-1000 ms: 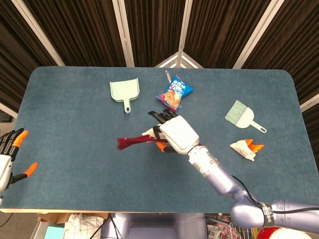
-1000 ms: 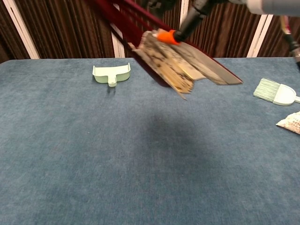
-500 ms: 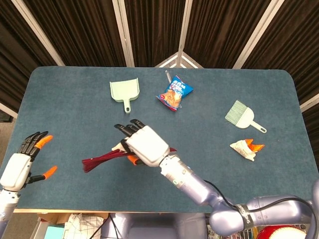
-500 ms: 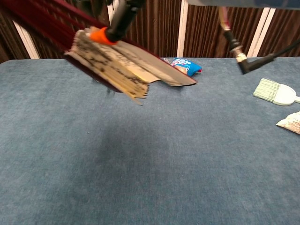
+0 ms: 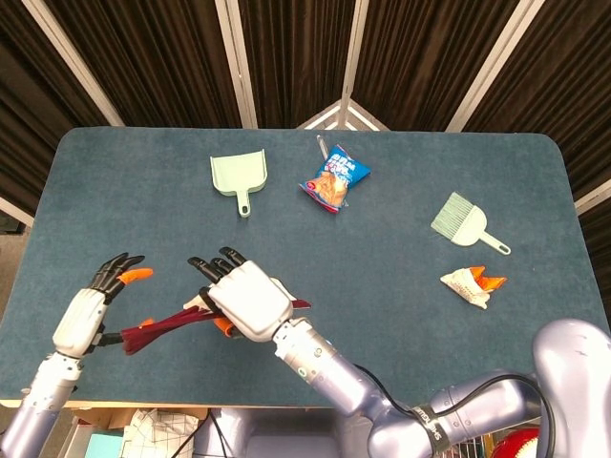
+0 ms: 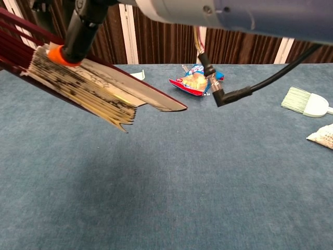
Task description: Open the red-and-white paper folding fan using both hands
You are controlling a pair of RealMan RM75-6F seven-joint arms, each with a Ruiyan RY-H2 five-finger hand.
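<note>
The folded red-and-white paper fan (image 5: 167, 324) hangs over the table's front left, and my right hand (image 5: 243, 301) grips it near the middle. Its dark red ribs point left and end right beside my left hand (image 5: 86, 313), whose fingers are spread. Whether that hand touches the rib ends I cannot tell. In the chest view the fan (image 6: 88, 88) fills the upper left, close to the camera. Its stacked paper edges face down-right, and an orange fingertip (image 6: 58, 53) of my right hand (image 6: 83, 21) presses on it.
On the blue table (image 5: 430, 315) a green dustpan (image 5: 239, 176) and a snack bag (image 5: 334, 179) lie at the back. A green brush (image 5: 463, 219) and a crumpled wrapper (image 5: 473, 284) lie on the right. A black cable (image 6: 244, 94) hangs in the chest view.
My right hand has carried the fan leftward and toward the front edge. My left hand has come in from the left corner, ending next to the fan's rib ends.
</note>
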